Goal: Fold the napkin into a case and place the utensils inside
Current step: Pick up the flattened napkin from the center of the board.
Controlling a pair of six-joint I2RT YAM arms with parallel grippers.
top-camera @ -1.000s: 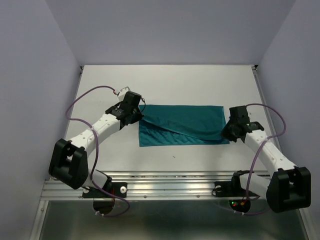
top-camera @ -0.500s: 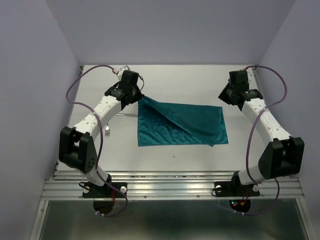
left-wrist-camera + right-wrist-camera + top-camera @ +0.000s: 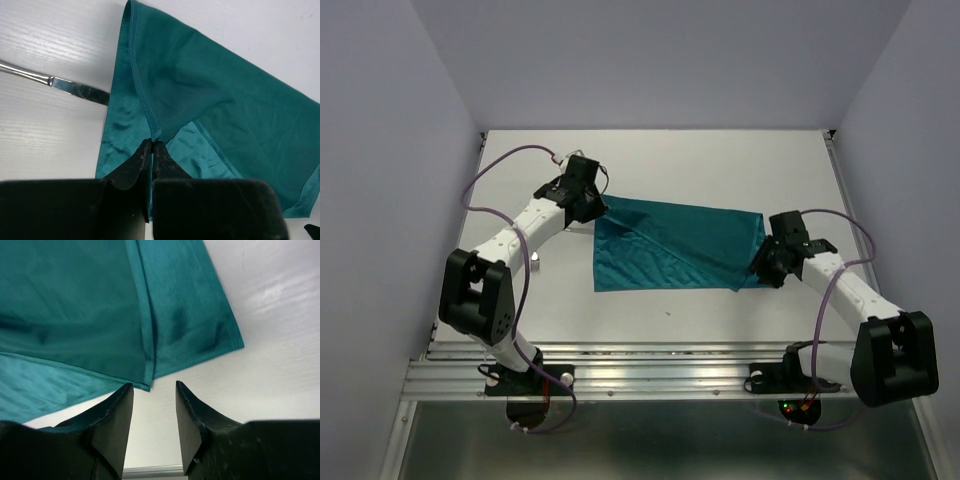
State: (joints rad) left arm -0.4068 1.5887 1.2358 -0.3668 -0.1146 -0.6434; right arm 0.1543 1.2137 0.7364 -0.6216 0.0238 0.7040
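My left pincer (image 3: 152,142) is clenched on the hem of the soft teal cloth napkin (image 3: 210,100), with the fabric pinched between the two black fingertips. From that grip the cloth spreads out over the white surface (image 3: 670,160). In the top view the napkin (image 3: 670,245) lies between my two arms, an upper layer folded slantwise across the layer under it. A slim silver metal utensil (image 3: 50,82) rests on the surface beside the napkin's left edge, and its dark end meets the cloth there. My right pincer (image 3: 154,387) is released, its jaws apart with nothing between them, at the napkin's right near corner (image 3: 75,315). A folded hem ends just ahead of one fingertip.
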